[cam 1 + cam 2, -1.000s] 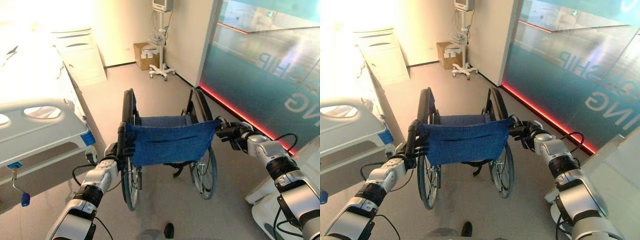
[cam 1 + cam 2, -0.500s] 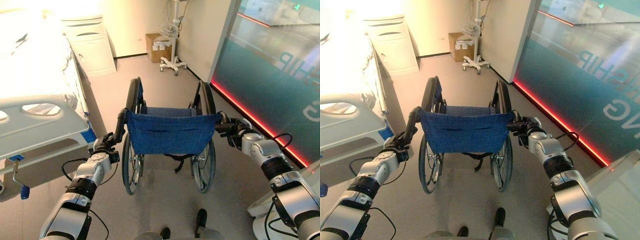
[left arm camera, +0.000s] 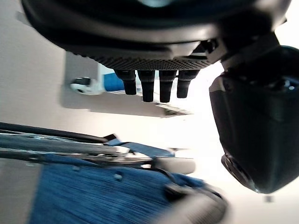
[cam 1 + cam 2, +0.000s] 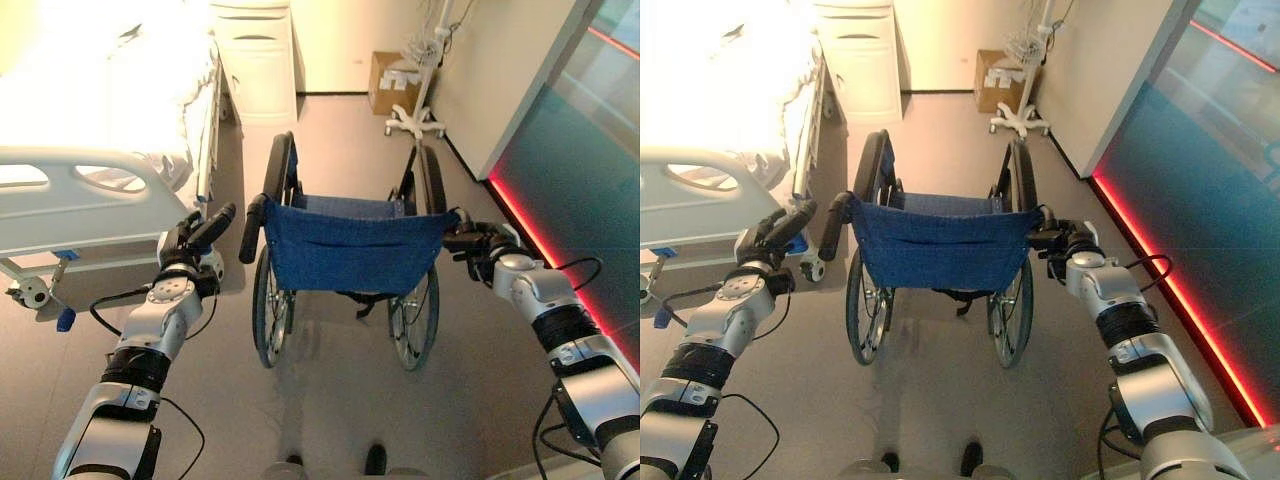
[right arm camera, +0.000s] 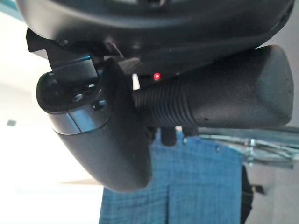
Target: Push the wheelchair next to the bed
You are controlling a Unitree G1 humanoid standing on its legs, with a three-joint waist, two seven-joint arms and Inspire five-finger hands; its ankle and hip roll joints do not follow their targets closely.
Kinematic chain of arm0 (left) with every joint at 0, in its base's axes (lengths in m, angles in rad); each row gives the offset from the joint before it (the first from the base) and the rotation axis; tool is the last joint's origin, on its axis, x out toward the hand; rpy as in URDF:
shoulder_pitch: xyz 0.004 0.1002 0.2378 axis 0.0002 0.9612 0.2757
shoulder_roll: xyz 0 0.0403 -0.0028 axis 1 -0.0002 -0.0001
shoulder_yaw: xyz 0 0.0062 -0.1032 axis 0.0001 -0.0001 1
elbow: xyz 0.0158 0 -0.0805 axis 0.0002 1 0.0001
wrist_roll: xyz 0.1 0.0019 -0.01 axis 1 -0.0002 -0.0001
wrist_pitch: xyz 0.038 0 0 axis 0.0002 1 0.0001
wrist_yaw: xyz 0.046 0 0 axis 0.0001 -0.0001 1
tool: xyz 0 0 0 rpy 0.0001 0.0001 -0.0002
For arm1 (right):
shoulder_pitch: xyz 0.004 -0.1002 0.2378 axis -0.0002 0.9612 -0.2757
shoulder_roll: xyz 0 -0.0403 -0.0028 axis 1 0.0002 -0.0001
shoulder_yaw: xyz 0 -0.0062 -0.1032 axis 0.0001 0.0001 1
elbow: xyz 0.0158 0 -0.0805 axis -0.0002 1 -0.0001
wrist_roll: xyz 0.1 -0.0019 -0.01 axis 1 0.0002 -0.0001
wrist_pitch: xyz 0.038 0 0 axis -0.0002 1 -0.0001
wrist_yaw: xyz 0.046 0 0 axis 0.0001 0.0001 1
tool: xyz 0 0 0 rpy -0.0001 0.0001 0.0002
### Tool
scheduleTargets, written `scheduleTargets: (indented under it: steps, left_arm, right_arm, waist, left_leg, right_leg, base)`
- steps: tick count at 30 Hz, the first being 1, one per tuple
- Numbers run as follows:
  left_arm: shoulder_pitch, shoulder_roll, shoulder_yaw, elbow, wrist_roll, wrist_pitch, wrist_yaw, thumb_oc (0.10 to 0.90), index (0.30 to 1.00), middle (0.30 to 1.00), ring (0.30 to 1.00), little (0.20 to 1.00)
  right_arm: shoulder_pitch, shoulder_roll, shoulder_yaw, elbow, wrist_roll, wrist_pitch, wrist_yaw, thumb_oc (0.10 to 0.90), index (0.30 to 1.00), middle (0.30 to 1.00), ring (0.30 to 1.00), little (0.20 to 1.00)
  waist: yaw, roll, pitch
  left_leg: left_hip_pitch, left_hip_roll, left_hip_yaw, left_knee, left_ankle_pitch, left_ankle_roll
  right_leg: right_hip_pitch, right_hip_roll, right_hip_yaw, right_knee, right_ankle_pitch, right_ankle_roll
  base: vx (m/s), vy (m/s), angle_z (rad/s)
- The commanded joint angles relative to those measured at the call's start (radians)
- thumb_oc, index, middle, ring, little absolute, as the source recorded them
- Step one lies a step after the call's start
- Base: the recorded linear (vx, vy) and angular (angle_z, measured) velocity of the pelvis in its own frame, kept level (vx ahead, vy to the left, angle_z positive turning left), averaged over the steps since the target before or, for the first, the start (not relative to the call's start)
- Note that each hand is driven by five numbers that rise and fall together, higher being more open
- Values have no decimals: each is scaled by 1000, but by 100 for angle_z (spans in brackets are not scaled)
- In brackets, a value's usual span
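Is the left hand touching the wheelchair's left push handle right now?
Apart. In the left eye view the left hand is open, with floor visible between it and the left push handle. The right hand grips its handle.

Item count, ward floor
One blue-fabric wheelchair [image 4: 345,250]; one white hospital bed [image 4: 100,130]; one white bedside cabinet [image 4: 258,45]; one brown cardboard box [image 4: 385,80]; one wheeled white equipment stand [image 4: 420,115].

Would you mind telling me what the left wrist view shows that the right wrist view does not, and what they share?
The left wrist view alone shows the left hand open, fingers straight, off the wheelchair's left push handle, with the bed's caster beyond. The right wrist view alone shows the right hand curled round the right push handle. Both show the wheelchair's blue backrest.
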Motion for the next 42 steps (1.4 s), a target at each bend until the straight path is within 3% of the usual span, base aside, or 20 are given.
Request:
scheduleTargets:
  steps: [1,3,5,8,11,13,14,16,19,22,28,30,31,32,34,37,41,42]
  left_arm:
    - [-60,26,46,-67,12,-181,-1,800,900,900,900,900]
    - [-43,6,48,-107,-27,-162,-71,800,900,900,900,900]
    - [-29,-1,39,-142,-50,-141,-145,800,900,900,900,900]
    - [-22,-2,33,-164,-55,-120,-215,800,900,900,900,900]
    - [-25,19,19,-169,-43,-59,-359,800,900,900,900,900]
    - [-26,41,2,-163,-25,0,-439,800,900,900,900,900]
    - [-26,61,-18,-157,-5,27,-481,800,900,900,900,900]
    - [-33,91,-40,-150,19,55,-530,800,900,900,900,900]
    - [-42,164,-88,-147,48,118,-607,800,900,900,900,900]
    - [-58,229,-107,-105,133,158,-637,800,900,900,900,900]
    - [-155,385,-170,16,288,193,-679,800,900,900,900,900]
    - [-176,399,-172,41,287,185,-667,800,900,900,900,900]
    - [-193,408,-170,57,271,178,-648,800,900,900,900,900]
    - [-195,408,-172,57,270,178,-647,800,900,900,900,900]
    - [-202,368,-164,69,254,164,-634,800,900,900,900,900]
    - [-200,322,-174,51,254,173,-636,800,900,900,900,900]
    - [-218,266,-206,37,252,178,-668,800,900,900,900,900]
    - [-232,246,-226,17,214,184,-652,800,900,900,900,900]
  right_arm:
    - [-20,51,-22,-53,80,-121,-38,400,300,300,300,300]
    - [-12,51,-22,-62,68,-118,-41,400,300,300,300,300]
    - [-1,40,-29,-68,65,-122,-40,400,300,300,300,300]
    - [10,31,-37,-69,65,-128,-42,400,300,300,300,300]
    - [-6,22,-40,-44,60,-129,-40,400,300,300,300,300]
    - [-28,17,-34,-31,60,-122,-46,400,300,300,300,300]
    - [-31,14,-29,-32,59,-116,-47,400,300,300,300,300]
    - [-27,6,-25,-38,55,-114,-42,400,300,300,300,300]
    - [-25,-30,-22,-13,60,-123,-6,400,300,300,300,300]
    - [-57,-48,1,43,73,-138,41,400,300,300,300,300]
    - [-80,-71,23,89,90,-157,82,400,300,300,300,300]
    - [-78,-71,17,91,93,-165,83,400,300,300,300,300]
    - [-71,-63,6,92,88,-177,76,400,300,300,300,300]
    - [-71,-63,5,92,88,-177,76,400,300,300,300,300]
    - [-44,-39,-21,70,72,-186,54,400,300,300,300,300]
    - [-34,-28,-37,45,63,-174,36,400,300,300,300,300]
    - [-47,-9,-49,16,61,-150,12,400,300,300,300,300]
    - [-51,-4,-44,5,59,-148,10,400,300,300,300,300]
  waist:
    - [15,26,-117]
    - [20,11,-103]
    - [21,3,-91]
    - [22,5,-85]
    - [37,20,-82]
    - [44,43,-92]
    - [48,59,-95]
    - [56,73,-95]
    - [81,91,-99]
    - [99,90,-113]
    - [123,86,-135]
    - [127,85,-140]
    - [132,87,-140]
    - [132,87,-141]
    - [120,101,-128]
    - [106,102,-118]
    - [98,101,-109]
    - [88,100,-99]
  left_leg:
    - [-67,-42,-12,241,152,-15]
    - [-133,-44,9,391,179,-16]
    - [-191,-46,44,497,168,-7]
    - [-216,-42,63,502,151,0]
    - [-194,-65,89,351,128,4]
    - [-168,-86,115,157,130,0]
    - [-176,-101,135,55,143,-6]
    - [-201,-115,165,-27,183,-17]
    - [-285,-139,189,-71,259,-23]
    - [-276,-167,171,-66,219,7]
    - [-218,-184,156,-40,146,69]
    - [-203,-186,146,-45,140,84]
    - [-186,-184,141,-50,133,96]
    - [-186,-185,141,-50,133,97]
    - [-148,-175,120,-54,115,107]
    - [-126,-176,111,-59,105,112]
    - [-98,-167,131,-67,87,110]
    - [-87,-162,134,-76,87,102]
  right_leg:
    - [-61,-33,-26,67,44,-20]
    - [-41,-28,-33,75,26,-45]
    - [-27,-23,-39,82,18,-58]
    - [-18,-14,-41,83,15,-58]
    - [12,7,-37,67,3,-45]
    - [27,29,-35,52,-4,-36]
    - [41,43,-32,42,-8,-30]
    - [68,56,-28,25,-15,-24]
    - [114,80,-14,16,-31,-24]
    - [114,77,0,35,-41,-17]
    - [128,28,-57,128,-75,11]
    - [114,9,-73,179,-56,28]
    - [91,-24,-99,269,-34,51]
    - [89,-26,-99,274,-36,52]
    - [12,-78,-115,454,16,58]
    - [-20,-93,-104,544,19,56]
    - [-27,-133,-133,467,12,48]
    - [-34,-132,-141,384,12,48]
  base:
    - [93,-203,-5]
    - [104,-235,-6]
    - [99,-202,4]
    - [103,-111,8]
    - [183,-35,18]
    - [211,51,18]
    - [187,50,30]
    - [171,24,20]
    - [211,30,-21]
    - [186,68,-53]
    - [173,94,-43]
    - [131,87,3]
    - [95,75,9]
    - [153,145,18]
    - [121,141,24]
    - [104,97,29]
    - [60,2,12]
    - [21,-45,-5]
